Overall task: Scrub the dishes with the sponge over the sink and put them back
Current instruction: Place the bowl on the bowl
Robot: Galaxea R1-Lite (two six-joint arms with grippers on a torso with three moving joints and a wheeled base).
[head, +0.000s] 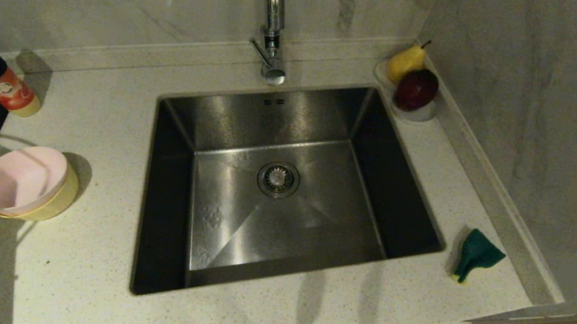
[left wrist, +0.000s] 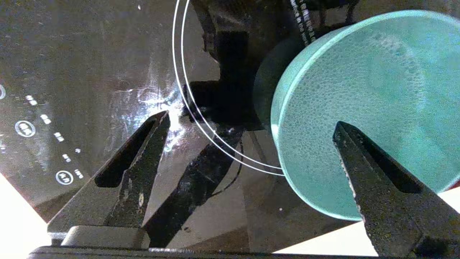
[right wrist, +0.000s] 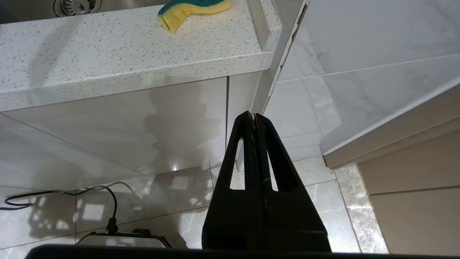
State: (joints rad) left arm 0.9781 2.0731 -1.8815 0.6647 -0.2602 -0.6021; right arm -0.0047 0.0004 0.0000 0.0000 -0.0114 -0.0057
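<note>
Left gripper (left wrist: 251, 126) jaws released, wide over black hob (left wrist: 90, 72); light blue bowl (left wrist: 366, 108) under one jaw. Right gripper (right wrist: 254, 117) jaws clenched, empty, below tabletop (right wrist: 107, 46).

pink bowl (head: 18, 179), green sponge (head: 477, 254), speckled counter (head: 104, 121)

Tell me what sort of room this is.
Most likely a home kitchen: a steel sink with a tall tap set in a speckled counter, a black glass cooktop beside it, and a sponge and bowls lying out.
</note>
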